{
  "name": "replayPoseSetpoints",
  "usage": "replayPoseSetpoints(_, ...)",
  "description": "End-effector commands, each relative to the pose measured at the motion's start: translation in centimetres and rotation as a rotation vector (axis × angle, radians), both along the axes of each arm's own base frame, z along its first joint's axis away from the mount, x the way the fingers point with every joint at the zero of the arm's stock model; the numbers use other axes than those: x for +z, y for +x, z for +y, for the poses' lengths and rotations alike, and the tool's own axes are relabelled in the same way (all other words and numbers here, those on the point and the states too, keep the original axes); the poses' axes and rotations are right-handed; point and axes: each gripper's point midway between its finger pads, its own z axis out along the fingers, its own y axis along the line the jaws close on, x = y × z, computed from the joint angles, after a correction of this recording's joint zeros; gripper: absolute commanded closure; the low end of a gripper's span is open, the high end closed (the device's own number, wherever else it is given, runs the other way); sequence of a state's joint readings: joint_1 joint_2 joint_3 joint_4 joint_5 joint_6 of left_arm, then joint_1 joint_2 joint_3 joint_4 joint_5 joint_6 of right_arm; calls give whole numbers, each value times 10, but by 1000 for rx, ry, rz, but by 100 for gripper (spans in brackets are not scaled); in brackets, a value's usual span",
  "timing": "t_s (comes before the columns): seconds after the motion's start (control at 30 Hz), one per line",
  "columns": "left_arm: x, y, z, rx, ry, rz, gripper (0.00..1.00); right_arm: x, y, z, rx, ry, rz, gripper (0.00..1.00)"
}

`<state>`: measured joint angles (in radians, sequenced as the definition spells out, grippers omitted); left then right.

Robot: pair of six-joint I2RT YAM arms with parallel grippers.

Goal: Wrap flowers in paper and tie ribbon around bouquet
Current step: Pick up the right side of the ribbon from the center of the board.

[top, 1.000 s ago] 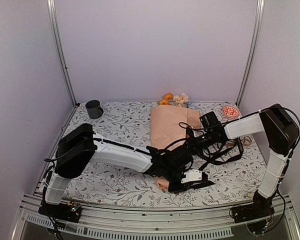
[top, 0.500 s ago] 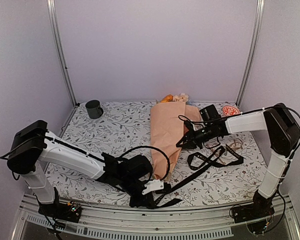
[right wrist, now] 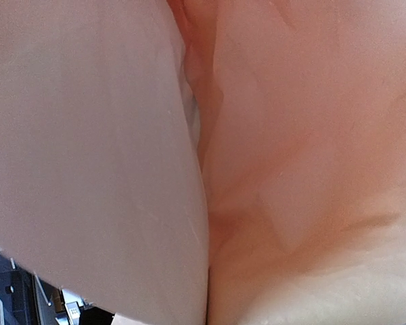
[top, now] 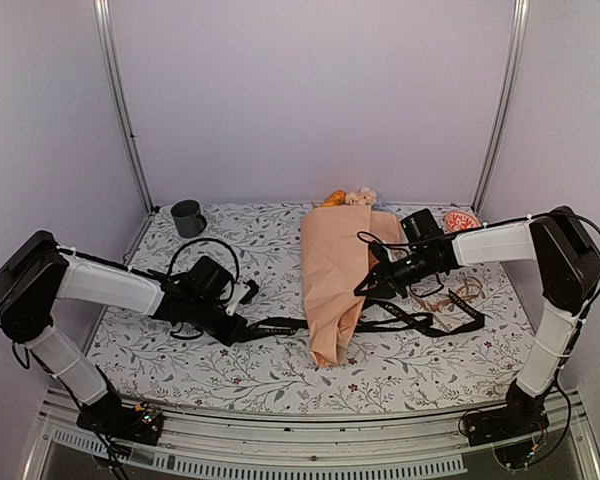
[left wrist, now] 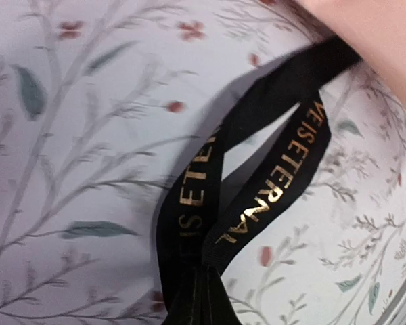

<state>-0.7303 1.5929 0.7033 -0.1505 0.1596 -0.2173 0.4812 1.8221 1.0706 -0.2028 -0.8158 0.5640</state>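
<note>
Bouquet lies between dark mug and tan cord.

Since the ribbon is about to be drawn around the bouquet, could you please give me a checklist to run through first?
1. Left gripper shut on the ribbon: ok.
2. Ribbon passes beneath the bouquet: ok.
3. Right gripper pressed to the bouquet: ok; pinching its paper: cannot tell.
4. Flowers showing at the wide end: ok.
5. Ribbon tied: not ok.
</note>
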Motion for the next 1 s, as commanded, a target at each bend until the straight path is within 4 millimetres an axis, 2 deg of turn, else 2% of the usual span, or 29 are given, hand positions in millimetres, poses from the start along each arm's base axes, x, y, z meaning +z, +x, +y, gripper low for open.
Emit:
replayPoseSetpoints(0.0,46,91,57,331,-10,-195,100,3,-7,2,58,41,-6,99)
replayPoseSetpoints(0.1,91,132,84,426,-81,-308,100,-8,-11,1,71,37,18,99)
replayPoseSetpoints(0.17,121,149,92,425,-101,-391,100,-17,-12,1,76,29,28,99)
replayPoseSetpoints(0.27,156,165,99,416,-87,-472,100,-28,-13,2,84,25,45,99)
replayPoseSetpoints(0.37,199,173,95,380,-97,-553,100,-38,-12,2,81,17,56,99)
replayPoseSetpoints(0.4,211,171,92,360,-117,-572,100,-40,-11,2,81,17,61,99)
replayPoseSetpoints(0.47,248,167,79,305,-190,-636,100,-46,-12,2,81,12,73,99)
replayPoseSetpoints(0.6,315,149,45,162,-280,-783,100,-53,-12,1,83,1,79,99)
replayPoseSetpoints(0.77,393,144,45,188,-287,-939,100,-60,-15,0,85,-6,97,100)
replayPoseSetpoints(0.87,413,142,38,158,-304,-1012,100,-62,-16,-1,90,-10,101,99)
replayPoseSetpoints(0.97,412,154,35,161,-259,-1017,100,-61,-15,-2,93,-12,99,99)
